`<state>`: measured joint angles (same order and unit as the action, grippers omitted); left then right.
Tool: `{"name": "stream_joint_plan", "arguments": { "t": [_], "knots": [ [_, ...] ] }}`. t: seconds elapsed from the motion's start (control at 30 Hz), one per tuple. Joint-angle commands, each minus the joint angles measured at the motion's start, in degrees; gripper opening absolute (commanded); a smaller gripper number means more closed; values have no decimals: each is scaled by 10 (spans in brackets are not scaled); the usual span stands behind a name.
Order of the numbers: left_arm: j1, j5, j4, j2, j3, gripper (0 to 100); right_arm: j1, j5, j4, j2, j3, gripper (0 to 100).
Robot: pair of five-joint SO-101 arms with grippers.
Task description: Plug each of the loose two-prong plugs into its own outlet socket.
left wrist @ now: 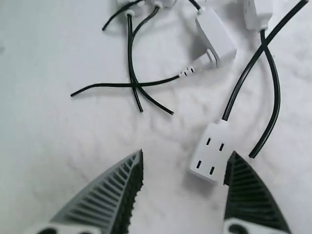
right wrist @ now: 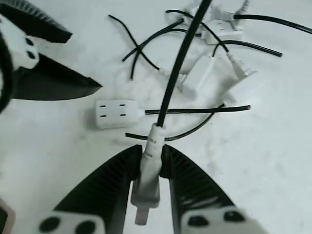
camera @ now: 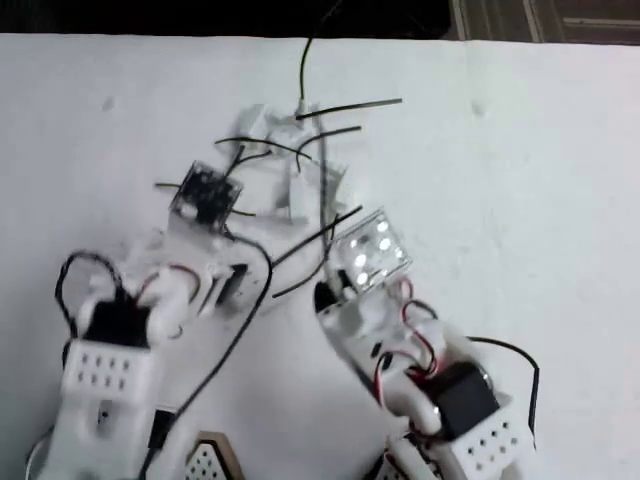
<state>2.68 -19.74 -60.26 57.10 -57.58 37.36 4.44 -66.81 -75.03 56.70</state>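
My right gripper [right wrist: 151,152] clamps a plug [right wrist: 146,183]; my left gripper [left wrist: 184,163] gapes wide, the outlet socket [left wrist: 209,157] inside its gap, just beside one finger.

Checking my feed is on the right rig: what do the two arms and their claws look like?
Both arms are white plastic with black motors and red-and-black wiring: left arm, right arm. The right carries a square circuit board catching glare. The left claw is ribbed and pointed, one side grey, one black; the right claw is black and ribbed.
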Motion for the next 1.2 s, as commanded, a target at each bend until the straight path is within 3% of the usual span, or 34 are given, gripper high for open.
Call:
{"name": "stream_joint_plan", "arguments": {
  "t": [0.0, 0.4, 0.6, 1.03, 1.17],
  "knots": [
    [-1, 19, 26, 138, -69, 272, 61, 1, -15, -24, -7, 17],
    [1, 94, 10, 372, -170, 272, 206, 1, -2, -25, -4, 17],
    [45, 92, -66, 476, -163, 272, 210, 1, 51, 17, 30, 17],
    [132, 90, -153, 473, -97, 272, 208, -3, 141, 124, 36, 17],
    [117, 55, -152, 473, -99, 271, 204, -3, 155, 138, 36, 17]
  ]
}}
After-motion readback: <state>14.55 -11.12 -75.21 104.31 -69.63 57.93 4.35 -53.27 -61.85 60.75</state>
